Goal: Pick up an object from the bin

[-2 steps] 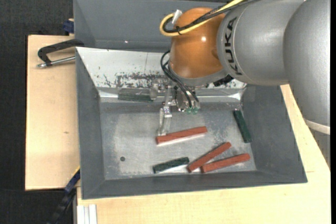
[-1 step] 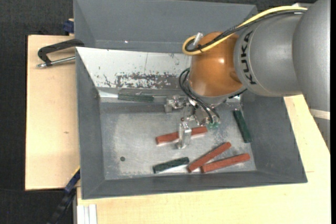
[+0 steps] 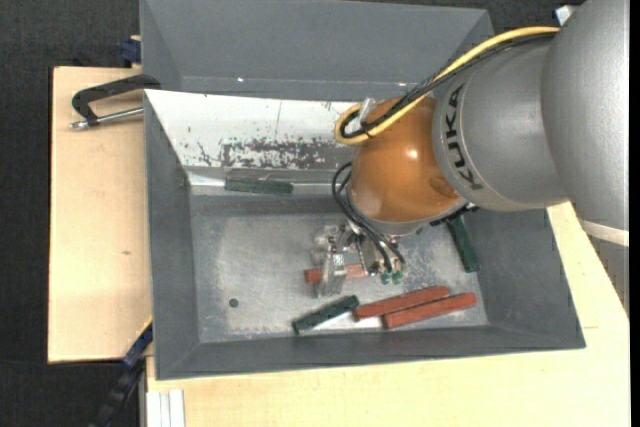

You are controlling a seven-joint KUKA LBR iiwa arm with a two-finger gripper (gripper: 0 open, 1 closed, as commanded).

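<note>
My gripper (image 3: 338, 260) is low over the bin floor, near the middle from left to right, below the orange wrist cover. A small red piece (image 3: 316, 275) lies at its lower left tip, touching or very close to it. Just in front of the gripper lies a dark green marker (image 3: 325, 314) with a pale end, pointing to the front left. Two red-brown sticks (image 3: 425, 306) lie side by side to the right of that marker, along the front wall.
A dark green pen (image 3: 258, 184) lies along the back wall at the left. Another green pen (image 3: 463, 245) rests against the right wall, partly under the arm. The arm and its yellow cable cover the bin's back right.
</note>
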